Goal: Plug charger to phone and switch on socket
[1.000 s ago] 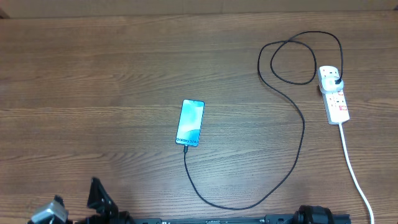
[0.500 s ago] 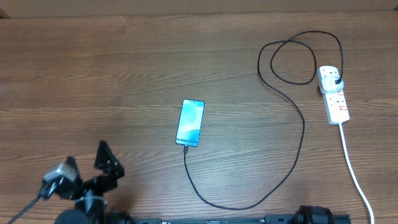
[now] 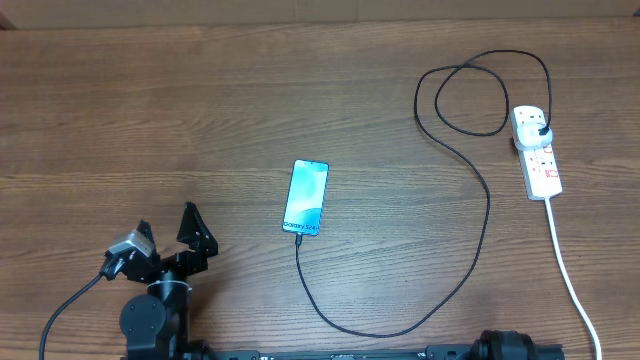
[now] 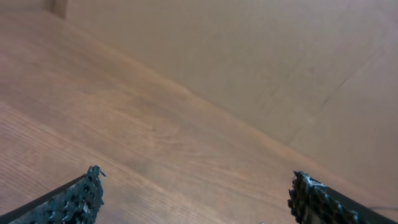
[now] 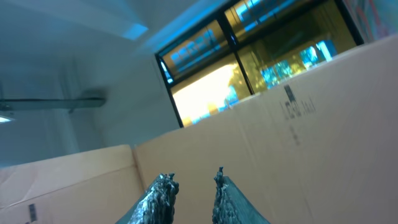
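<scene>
The phone [image 3: 306, 198] lies screen-up in the middle of the counter [image 3: 200, 100]. The charger [image 3: 489, 205] tip meets its near edge, but whether it is seated cannot be told. The cable loops right to its plug in the socket [image 3: 543, 170]. Limp and light, it is best taken at the stiff connector. The slim phone likely slides, so it wants bracing at its edges. The left hand [image 3: 166, 225] hovers left of the phone, fingers wide apart and empty. The right hand [image 5: 191, 183] points upward, fingers only slightly apart, holding nothing.
</scene>
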Controlling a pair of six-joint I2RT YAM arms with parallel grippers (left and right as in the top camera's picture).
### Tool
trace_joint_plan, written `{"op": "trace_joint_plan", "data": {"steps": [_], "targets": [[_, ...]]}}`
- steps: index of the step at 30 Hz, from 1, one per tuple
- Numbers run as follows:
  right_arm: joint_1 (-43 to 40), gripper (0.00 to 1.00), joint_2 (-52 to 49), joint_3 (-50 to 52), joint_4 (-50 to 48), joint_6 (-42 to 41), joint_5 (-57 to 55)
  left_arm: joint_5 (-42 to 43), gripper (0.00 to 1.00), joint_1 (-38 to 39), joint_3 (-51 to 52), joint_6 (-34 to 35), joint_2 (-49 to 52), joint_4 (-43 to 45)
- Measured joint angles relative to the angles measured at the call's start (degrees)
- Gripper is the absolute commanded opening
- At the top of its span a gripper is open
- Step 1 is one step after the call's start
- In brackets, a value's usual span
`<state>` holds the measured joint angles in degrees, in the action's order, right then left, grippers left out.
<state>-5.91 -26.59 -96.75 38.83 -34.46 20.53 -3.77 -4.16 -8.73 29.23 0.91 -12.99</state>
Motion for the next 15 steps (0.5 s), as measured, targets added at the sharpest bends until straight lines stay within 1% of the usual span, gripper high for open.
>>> {"op": "trace_joint_plan", "data": {"steps": [6, 15], "targets": [[0.0, 0.24, 5.3, 0.0, -0.1, 1.0, -0.1, 0.2, 0.99, 0.0, 4.1, 0.3, 0.0, 5.8], [0.0, 0.24, 7.6, -0.3, -0.1, 2.9, -1.5, 0.2, 1.0, 0.0, 7.1, 0.4, 0.0, 7.0]]}}
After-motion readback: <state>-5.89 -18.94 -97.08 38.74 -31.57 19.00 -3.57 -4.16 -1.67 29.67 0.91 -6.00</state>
